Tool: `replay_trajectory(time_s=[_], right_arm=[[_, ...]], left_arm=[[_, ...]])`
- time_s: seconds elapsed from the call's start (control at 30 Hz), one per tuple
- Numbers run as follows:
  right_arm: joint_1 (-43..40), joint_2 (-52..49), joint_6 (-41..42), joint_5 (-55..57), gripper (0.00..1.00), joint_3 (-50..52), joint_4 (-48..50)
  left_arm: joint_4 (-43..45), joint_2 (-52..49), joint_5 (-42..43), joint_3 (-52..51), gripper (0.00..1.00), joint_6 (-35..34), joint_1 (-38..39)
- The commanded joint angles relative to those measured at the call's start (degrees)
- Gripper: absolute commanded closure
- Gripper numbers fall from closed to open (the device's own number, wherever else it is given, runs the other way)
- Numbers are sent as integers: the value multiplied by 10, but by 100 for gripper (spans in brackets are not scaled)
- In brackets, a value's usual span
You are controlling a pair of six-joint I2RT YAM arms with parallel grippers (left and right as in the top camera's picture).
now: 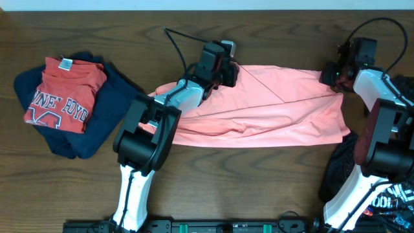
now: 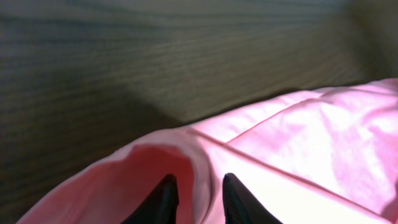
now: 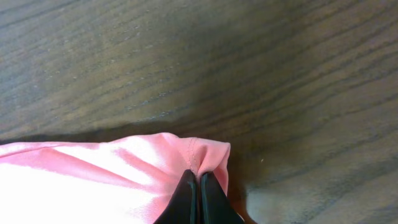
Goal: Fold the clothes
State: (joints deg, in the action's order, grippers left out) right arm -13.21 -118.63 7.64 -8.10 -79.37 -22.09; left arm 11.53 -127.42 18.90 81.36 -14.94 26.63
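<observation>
Overhead view: a long pink smooth-fabric garment [image 1: 272, 107] is spread crosswise over the middle and right of the dark wood-grain surface [image 1: 259, 188]. It is creased along its length and its near edge is rumpled. The left claw [image 1: 228, 72] sits at the far edge of the cloth, roughly mid-length. The right claw [image 1: 331, 74] is at the far right corner.

Left wrist view: two black fingers [image 2: 160, 205] straddle a raised ridge of the pink cloth. The cloth edge beside them is lifted off the wood, with a hollow beneath. The frame's lower edge cuts off much of the fingers, but the claw is part open, not yet clamped on that fold.

Right wrist view: the black fingers [image 3: 184, 202] are pressed together with a puckered pink corner pinched between them, so the claw is closed on the cloth. Bare wood lies beyond.

Elsewhere in the overhead view:
- At the far left, a folded red T-shirt with white lettering [image 1: 65, 94] lies on top of a rumpled navy-blue garment [image 1: 110, 110], well apart from the pink one.
- In the lower right corner is black clothing with white print [image 1: 388, 197], partly hidden by the right arm.
</observation>
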Motion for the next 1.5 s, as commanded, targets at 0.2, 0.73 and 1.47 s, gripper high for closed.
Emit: replay_trajectory(time_s=[0.2, 0.73, 1.47], right_arm=[[0, 24, 4, 6, 99, -9, -6], [-35, 100, 5, 6, 99, -9, -105], [-51, 132, 22, 46, 99, -9, -301]], left_arm=[[11, -12, -4, 11, 93, 0, -2], [-162, 97, 51, 11, 94, 0, -18], [-455, 198, 57, 6, 66, -12, 7]])
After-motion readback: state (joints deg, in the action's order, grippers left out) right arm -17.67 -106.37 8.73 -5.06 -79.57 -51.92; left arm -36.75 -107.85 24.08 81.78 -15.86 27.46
